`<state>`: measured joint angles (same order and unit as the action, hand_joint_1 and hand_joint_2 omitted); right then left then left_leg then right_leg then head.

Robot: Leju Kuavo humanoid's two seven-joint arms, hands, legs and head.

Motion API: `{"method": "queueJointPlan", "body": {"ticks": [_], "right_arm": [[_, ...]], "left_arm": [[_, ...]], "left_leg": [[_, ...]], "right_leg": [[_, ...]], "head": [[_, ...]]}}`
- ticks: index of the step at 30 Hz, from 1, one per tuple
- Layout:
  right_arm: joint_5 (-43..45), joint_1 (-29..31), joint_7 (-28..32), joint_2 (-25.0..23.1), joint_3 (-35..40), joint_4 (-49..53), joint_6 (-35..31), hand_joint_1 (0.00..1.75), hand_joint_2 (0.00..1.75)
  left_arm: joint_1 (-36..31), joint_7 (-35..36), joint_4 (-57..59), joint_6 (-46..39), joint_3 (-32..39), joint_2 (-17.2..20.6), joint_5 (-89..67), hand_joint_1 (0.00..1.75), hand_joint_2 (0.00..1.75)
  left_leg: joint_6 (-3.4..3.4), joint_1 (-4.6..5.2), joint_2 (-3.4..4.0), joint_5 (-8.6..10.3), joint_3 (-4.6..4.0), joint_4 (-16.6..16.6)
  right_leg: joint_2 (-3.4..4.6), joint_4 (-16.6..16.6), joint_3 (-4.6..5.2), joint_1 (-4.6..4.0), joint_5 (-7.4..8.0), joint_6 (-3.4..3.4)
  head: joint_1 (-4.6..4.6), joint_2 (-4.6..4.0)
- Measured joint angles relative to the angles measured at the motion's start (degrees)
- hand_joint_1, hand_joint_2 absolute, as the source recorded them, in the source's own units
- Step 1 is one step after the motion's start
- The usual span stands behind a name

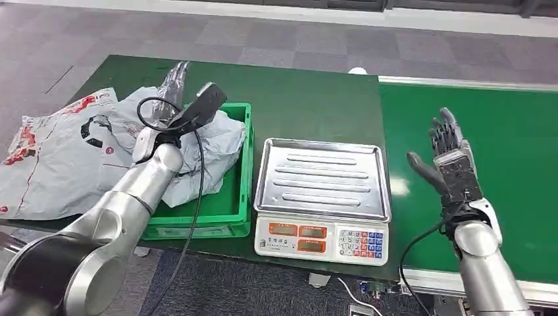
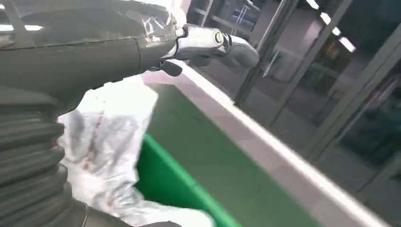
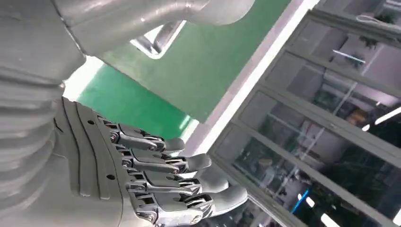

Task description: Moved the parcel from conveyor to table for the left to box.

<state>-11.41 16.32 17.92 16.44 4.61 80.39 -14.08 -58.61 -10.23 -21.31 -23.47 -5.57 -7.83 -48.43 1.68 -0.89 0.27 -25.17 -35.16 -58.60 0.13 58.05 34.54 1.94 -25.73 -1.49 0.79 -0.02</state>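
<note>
A crumpled grey parcel bag (image 1: 209, 146) lies in the green box (image 1: 239, 197) on the table's left part. My left hand (image 1: 168, 97) hovers above it with fingers stretched forward and nothing in them; the left wrist view has the same bag (image 2: 106, 142) and the box wall (image 2: 165, 182) below the hand (image 2: 208, 42). Over the green conveyor belt (image 1: 513, 164) on the right, my right hand (image 1: 447, 155) stands raised, fingers straight and empty. Its fingers (image 3: 161, 179) are seen close together in the right wrist view.
A silver-topped weighing scale (image 1: 321, 194) sits between the box and the belt. Several flat grey mailer bags (image 1: 52, 151) with red print lie at the table's left end. The dark green table (image 1: 296, 99) stretches behind the scale.
</note>
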Motion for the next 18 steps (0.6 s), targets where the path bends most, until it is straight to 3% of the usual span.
{"method": "queueJointPlan", "body": {"ticks": [4, 8, 12, 18], "right_arm": [[-0.7, 3.3, 1.3, -2.1, 1.3, -3.7, -0.3, 0.0, 1.75], [-1.3, 9.0, 1.5, -6.3, 3.8, -10.1, 0.0, 0.0, 1.75], [0.0, 14.2, 0.9, -10.2, 4.7, -16.2, 0.9, 0.0, 1.75], [0.5, 16.6, 1.1, -12.2, 4.8, -20.0, 1.1, 0.0, 1.75]], "left_arm": [[0.1, -4.0, -1.3, 5.4, 2.8, -1.6, 7.9, 0.0, 1.75], [1.0, -3.3, -2.2, 10.5, 3.7, -3.5, 11.5, 0.0, 1.75], [1.6, -2.6, -2.6, 11.4, 3.7, -5.4, 11.9, 0.0, 1.75], [1.7, -2.2, -2.9, 11.5, 3.7, -6.1, 12.2, 0.0, 1.75]], "left_leg": [[-0.02, 0.0, -0.01, 0.02, -0.05, 0.0], [0.02, -0.01, 0.03, 0.1, -0.04, 0.0], [0.02, -0.01, -0.11, 0.15, -0.09, 0.0], [0.02, -0.01, -0.12, 0.14, -0.12, 0.0]], "right_leg": [[-0.02, 0.0, -0.01, 0.0, 0.01, -0.01], [0.01, 0.0, 0.05, -0.02, 0.06, 0.02], [-0.16, 0.0, 0.05, -0.02, 0.06, 0.02], [-0.17, 0.0, 0.06, -0.01, 0.06, 0.02]], "head": [[-0.02, 0.0], [-0.02, 0.0], [0.0, 0.0], [0.0, 0.0]]}}
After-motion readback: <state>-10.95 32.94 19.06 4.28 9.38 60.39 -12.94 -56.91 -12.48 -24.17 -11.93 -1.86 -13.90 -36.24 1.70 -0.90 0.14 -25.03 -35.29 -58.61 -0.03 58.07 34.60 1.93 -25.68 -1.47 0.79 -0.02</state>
